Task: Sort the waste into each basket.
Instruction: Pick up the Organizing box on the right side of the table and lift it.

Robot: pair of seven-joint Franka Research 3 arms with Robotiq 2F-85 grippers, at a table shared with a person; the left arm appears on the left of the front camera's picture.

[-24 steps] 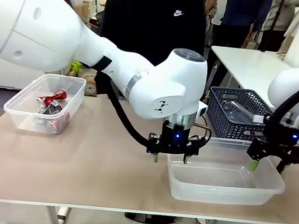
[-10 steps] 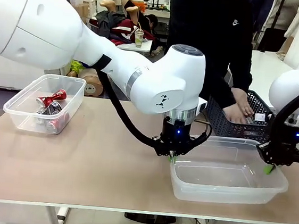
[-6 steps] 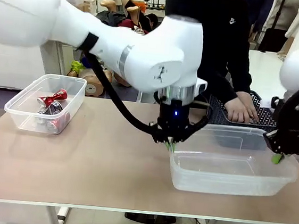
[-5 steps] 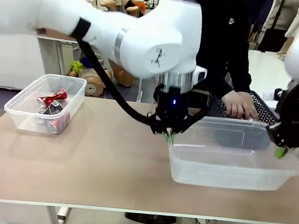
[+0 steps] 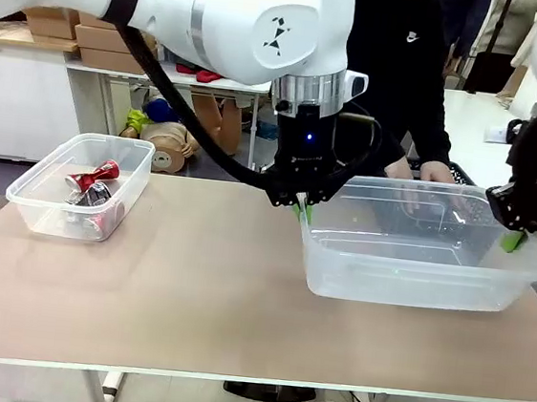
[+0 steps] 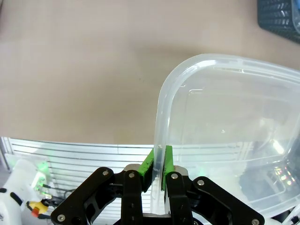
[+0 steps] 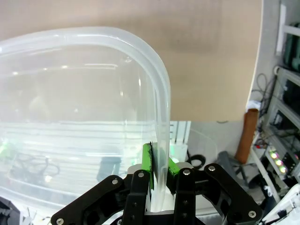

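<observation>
Both arms' jaws pinch opposite short ends of the clear tub [image 5: 406, 263], held aloft, long axis left-right.

Held clear above the table [image 5: 172, 297], right of centre: an empty tub [image 5: 406, 263], its left wall pinched by the left gripper [image 5: 300, 207], its right wall by the right gripper [image 5: 512, 237]. Far off at the table's left end, resting on the surface: a second tub [image 5: 33, 200], with cans [image 5: 93, 181] inside. Behind the raised tub, on the far side: a person's hand [image 5: 435, 171] over a lattice basket [image 5: 469, 181].
</observation>
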